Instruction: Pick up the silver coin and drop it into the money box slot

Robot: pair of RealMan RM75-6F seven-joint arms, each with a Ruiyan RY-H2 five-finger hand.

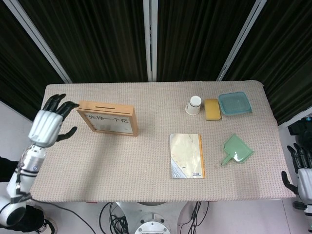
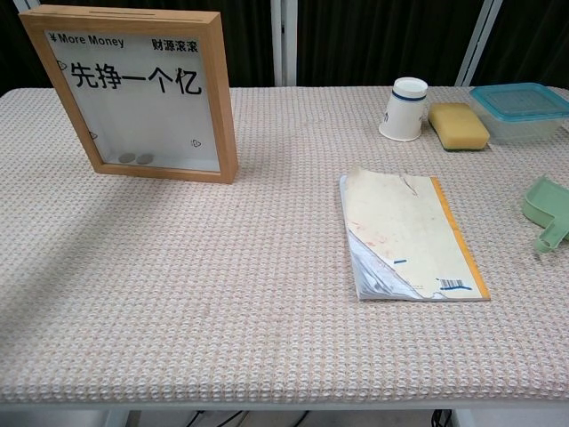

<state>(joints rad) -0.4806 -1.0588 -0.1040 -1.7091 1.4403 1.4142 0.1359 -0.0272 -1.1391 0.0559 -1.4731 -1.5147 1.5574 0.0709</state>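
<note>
The wooden-framed money box point(image 1: 108, 117) point(image 2: 138, 92) stands upright at the table's far left, its slot point(image 1: 110, 105) along the top edge. Two silver coins point(image 2: 136, 158) lie side by side inside it at the bottom, behind the clear front. My left hand point(image 1: 48, 125) hovers to the left of the box, apart from it, fingers spread and holding nothing. My right hand point(image 1: 301, 178) hangs off the table's right edge, fingers apart and empty. Neither hand shows in the chest view.
A worn notebook point(image 1: 186, 156) lies mid-table. A white paper cup point(image 1: 194, 105), a yellow sponge point(image 1: 212, 109) and a blue lidded container point(image 1: 234, 103) sit at the far right. A green dustpan-like scoop point(image 1: 236, 150) lies near the right edge.
</note>
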